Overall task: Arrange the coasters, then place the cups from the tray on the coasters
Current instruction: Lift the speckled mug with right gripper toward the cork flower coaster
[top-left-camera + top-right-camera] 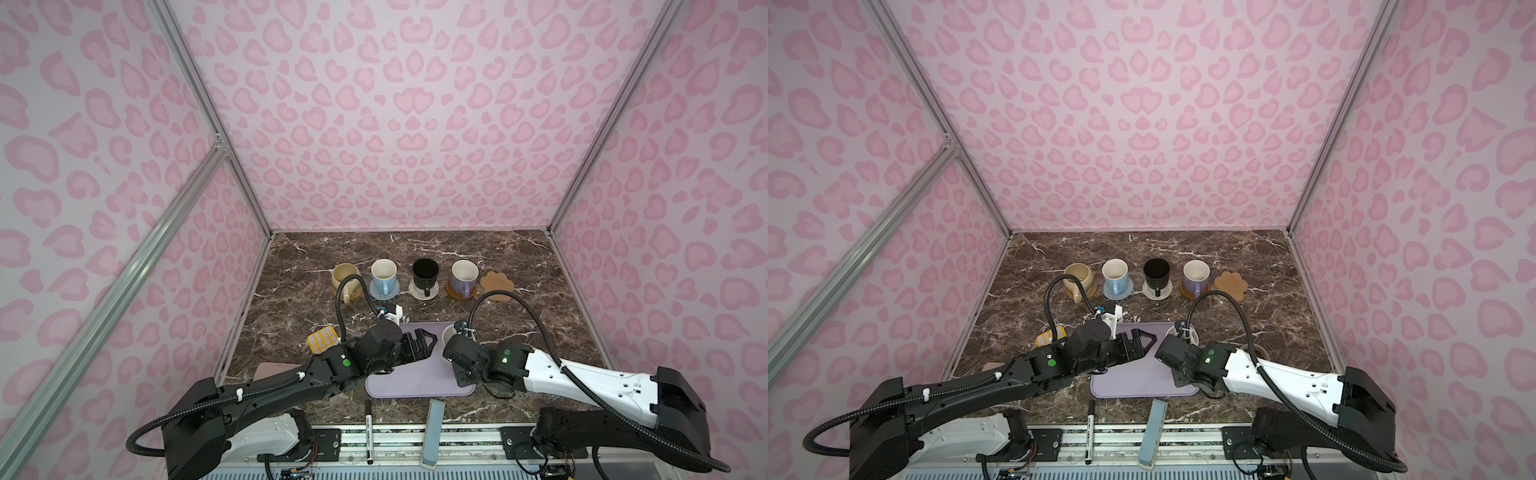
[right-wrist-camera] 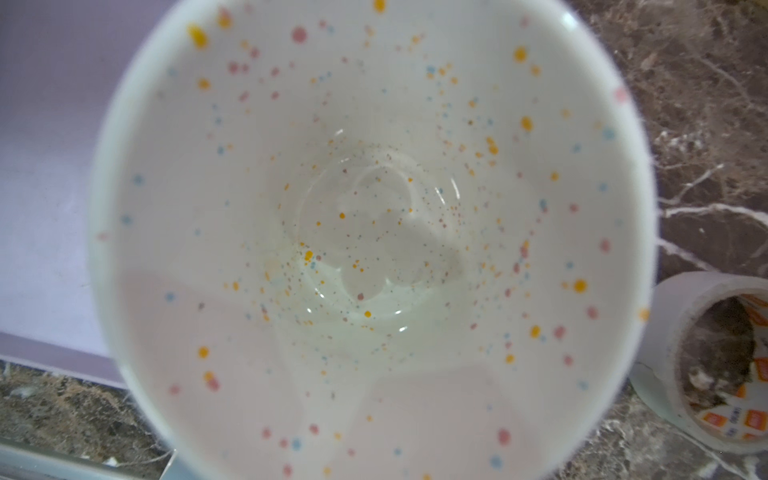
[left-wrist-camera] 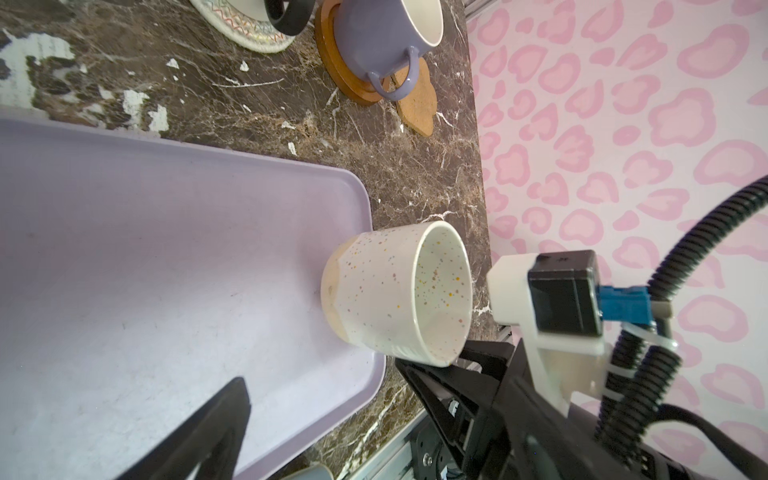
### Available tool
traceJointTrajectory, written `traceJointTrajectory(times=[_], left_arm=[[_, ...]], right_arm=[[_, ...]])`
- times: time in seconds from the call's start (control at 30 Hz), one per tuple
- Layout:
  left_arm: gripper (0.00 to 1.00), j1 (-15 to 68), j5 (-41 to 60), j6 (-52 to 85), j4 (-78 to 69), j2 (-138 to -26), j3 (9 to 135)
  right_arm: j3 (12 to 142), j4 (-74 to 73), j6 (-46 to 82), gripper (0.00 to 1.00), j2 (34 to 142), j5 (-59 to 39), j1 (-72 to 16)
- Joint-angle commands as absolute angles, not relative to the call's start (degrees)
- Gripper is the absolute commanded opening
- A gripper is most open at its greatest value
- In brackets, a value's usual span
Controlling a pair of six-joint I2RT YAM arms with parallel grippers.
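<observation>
White speckled ceramic mug [image 3: 374,291] stood at the right end of the flat lavender rectangular tray [image 3: 124,249], close against its low rim. Its glaze was scattered inside and out with small orange, pink and blue dots, a bare tan band ran around its foot, and its rim was thick and rounded. From the right wrist view the mug [image 2: 374,228] was empty, and its handle showed in no view.

The right gripper [image 3: 432,368] sat against the mug's near side just under the rim, jaws pressed together; what they pinched there was hidden. The left gripper [image 1: 430,348] hung over the middle of the tray with its jaws spread wide, holding nothing.

Along the far part of the brown marble tabletop [image 1: 540,311] ran a row of four mugs on mats. From left to right:
- a rounded beige-yellow mug [image 1: 345,275] on an orange woven round coaster [image 1: 355,296]
- a light blue mug [image 1: 383,274] on a grey-blue woven round coaster [image 1: 392,293]
- a black mug [image 1: 425,272] on a cream woven round coaster [image 1: 415,289]
- a lavender mug [image 1: 464,274] on a brown saucer-like disc [image 1: 453,293]

Just right of that disc lay a tan paw-shaped cork coaster [image 1: 496,282], bare. A whitish tape roll [image 2: 665,332] lay on the marble just right of the speckled mug.
</observation>
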State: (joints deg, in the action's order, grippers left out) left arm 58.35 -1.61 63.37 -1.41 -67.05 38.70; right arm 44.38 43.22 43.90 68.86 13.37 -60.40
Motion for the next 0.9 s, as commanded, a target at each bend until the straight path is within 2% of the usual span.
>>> traceJointTrajectory(times=[0.0, 0.43, 0.87], left_arm=[[0.97, 58.36, -4.05, 63.99, -3.66, -66.28, 39.48], [0.97, 58.26, -2.72, 57.11, -0.16, -69.71, 47.02], [0.97, 55.9, 2.08, 51.74, 6.62, -79.78, 59.33]], right_arm=[[45.07, 42.34, 42.5, 0.0, 68.25, 16.1, -59.82], [46.66, 39.91, 35.86, 0.0, 68.55, 13.28, -51.89], [50.58, 37.89, 30.11, 0.0, 69.25, 10.68, -40.57]])
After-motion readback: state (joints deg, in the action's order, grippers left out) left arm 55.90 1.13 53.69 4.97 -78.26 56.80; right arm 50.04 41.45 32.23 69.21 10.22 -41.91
